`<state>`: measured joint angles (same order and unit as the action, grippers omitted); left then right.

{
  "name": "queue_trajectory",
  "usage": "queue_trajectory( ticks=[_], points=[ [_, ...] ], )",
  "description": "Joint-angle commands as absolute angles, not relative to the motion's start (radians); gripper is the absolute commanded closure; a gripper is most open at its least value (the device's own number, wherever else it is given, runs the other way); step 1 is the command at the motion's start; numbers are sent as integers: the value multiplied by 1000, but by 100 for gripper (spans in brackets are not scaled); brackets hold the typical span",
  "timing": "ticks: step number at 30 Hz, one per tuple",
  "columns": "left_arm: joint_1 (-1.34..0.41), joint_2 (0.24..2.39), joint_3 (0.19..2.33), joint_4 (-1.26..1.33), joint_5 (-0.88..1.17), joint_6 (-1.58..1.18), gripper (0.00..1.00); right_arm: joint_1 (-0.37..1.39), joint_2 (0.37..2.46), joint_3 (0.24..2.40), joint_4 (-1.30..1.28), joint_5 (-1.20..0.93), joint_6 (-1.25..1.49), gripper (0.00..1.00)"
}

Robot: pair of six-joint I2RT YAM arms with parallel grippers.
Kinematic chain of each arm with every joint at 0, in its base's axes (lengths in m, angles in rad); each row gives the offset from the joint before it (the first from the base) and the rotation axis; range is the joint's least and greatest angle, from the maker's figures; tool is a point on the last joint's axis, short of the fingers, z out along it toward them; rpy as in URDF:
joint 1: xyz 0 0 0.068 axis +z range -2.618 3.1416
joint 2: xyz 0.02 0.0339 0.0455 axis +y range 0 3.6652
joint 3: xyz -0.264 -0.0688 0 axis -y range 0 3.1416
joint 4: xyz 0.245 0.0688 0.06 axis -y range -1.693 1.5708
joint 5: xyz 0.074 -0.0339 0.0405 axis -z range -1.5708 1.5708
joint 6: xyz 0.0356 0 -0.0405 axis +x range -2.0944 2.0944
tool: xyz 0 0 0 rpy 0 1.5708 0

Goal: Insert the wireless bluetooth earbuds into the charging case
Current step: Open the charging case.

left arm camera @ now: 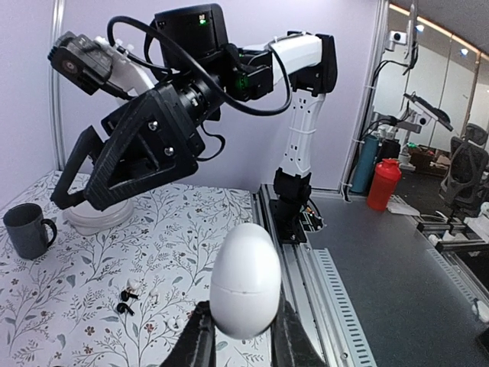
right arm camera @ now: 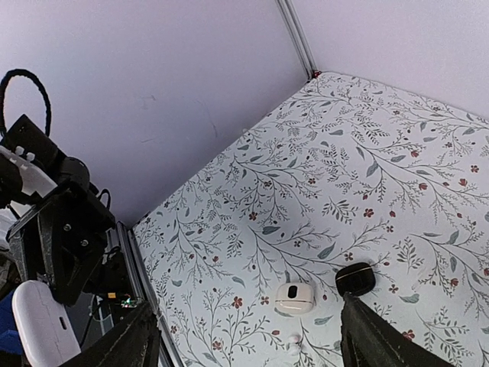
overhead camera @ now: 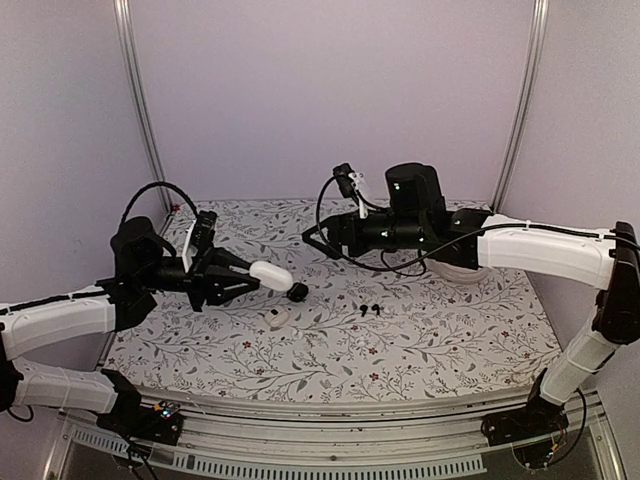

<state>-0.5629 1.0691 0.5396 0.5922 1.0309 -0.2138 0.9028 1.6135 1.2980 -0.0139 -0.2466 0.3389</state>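
Now, left hand point(overhead camera: 249, 275): squeezing a white case point(left arm camera: 244, 279), holding it above the surface point(overhead camera: 450, 335).
Right hand point(overhead camera: 318, 243): hanging wide open, gripping nothing.
Black earbuds point(overhead camera: 370, 309): lying loose on the surface, apart from both hands.

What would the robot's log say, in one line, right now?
left gripper: shut on white egg-shaped case, off table | right gripper: open, empty | black earbuds: loose on table

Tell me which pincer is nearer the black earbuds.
Right. The right pincer hangs open, raised just back and left of the black earbuds. The left pincer, shut on a white case, sits farther off to their left.
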Motion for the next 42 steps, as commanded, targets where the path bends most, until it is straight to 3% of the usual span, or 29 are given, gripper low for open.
queue_trajectory(
  ticks=[1, 14, 42],
  points=[
    [-572, 1093, 540, 654, 1021, -245, 100, 932, 1588, 1275, -9, -256, 356, 17],
    [-555, 1171, 566, 676, 1020, -316, 100, 1106, 1534, 1201, 65, -176, 196, 7],
    [-569, 1146, 560, 710, 1103, -330, 100, 1060, 1543, 1216, 76, -163, 276, 20]
  ],
)
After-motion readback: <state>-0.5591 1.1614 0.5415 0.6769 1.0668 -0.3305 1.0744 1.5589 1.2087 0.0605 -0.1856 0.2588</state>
